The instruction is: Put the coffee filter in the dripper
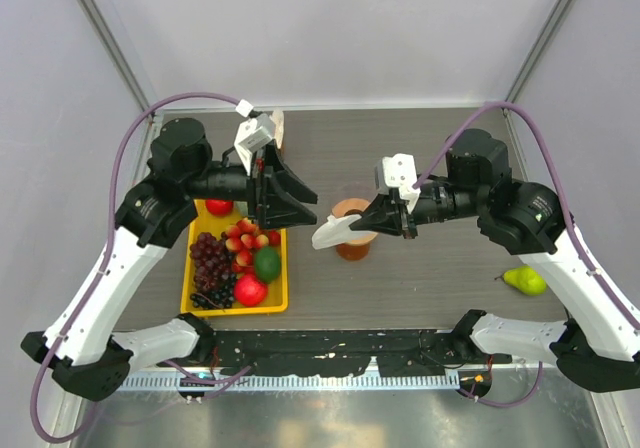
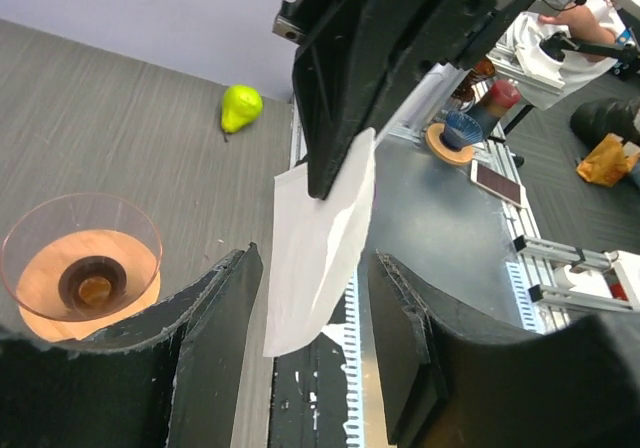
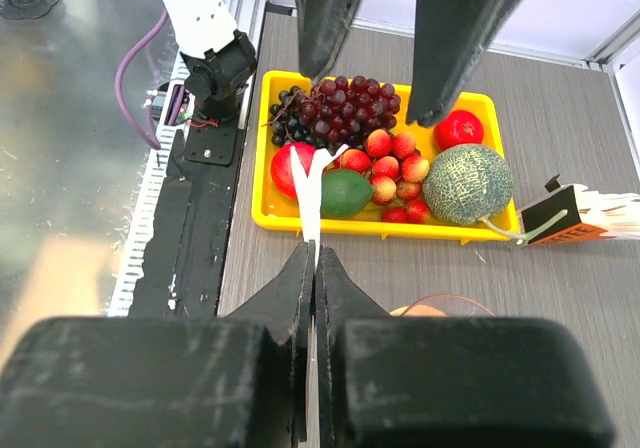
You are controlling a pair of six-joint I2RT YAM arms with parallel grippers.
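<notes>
The coffee filter (image 1: 331,232), a flat white paper, is pinched in my shut right gripper (image 1: 368,220) and hangs in the air left of the dripper (image 1: 351,230). In the left wrist view the filter (image 2: 318,243) hangs between my open left fingers without touching them. My left gripper (image 1: 300,200) is open, just left of the filter. The dripper (image 2: 80,268) shows its clear cone bowl, tan-orange collar and dark centre hole. In the right wrist view the filter (image 3: 314,193) is edge-on above my shut fingertips (image 3: 315,256), and the dripper rim (image 3: 440,304) peeks beside them.
A yellow tray (image 1: 274,297) of fruit lies at the left with grapes, small round red-and-yellow fruits, a green lime and a melon (image 3: 466,182). A green pear (image 1: 525,280) lies at the right. A bundle of papers with a small dark box (image 1: 262,130) stands at the back left.
</notes>
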